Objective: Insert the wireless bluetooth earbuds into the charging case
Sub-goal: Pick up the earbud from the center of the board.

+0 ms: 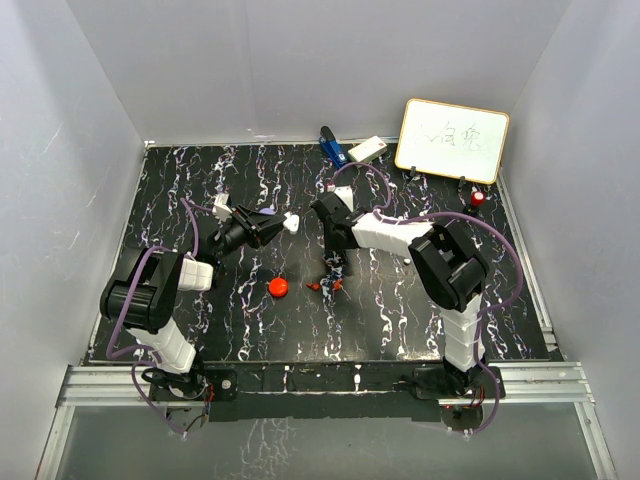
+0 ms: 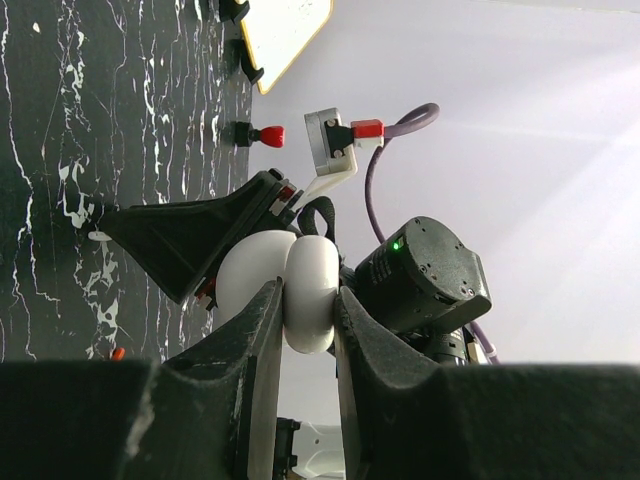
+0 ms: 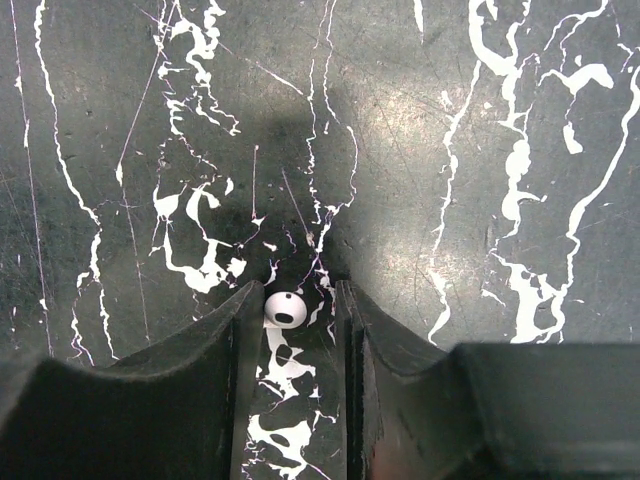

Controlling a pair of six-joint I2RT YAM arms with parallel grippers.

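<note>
This is a robot lab's test cell, not a home or a shop. Plain white walls point(image 1: 60, 150) box in the left, far and right sides of a table point(image 1: 250, 320) topped in a black, white-veined marble pattern. The left arm point(image 1: 150, 300) and right arm point(image 1: 450, 265) are bolted by an aluminium rail point(image 1: 330, 385) along the near edge (purple cables point(image 1: 512, 285) loop off both). A small whiteboard point(image 1: 452, 140) with handwriting stands at the far right.

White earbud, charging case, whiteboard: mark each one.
white earbud point(image 3: 284, 308): right wrist view, on its rounded body.
charging case point(image 2: 311, 290): left wrist view, on its right-hand rounded half.
whiteboard point(image 1: 452, 140): top external view, on its writing face.
</note>
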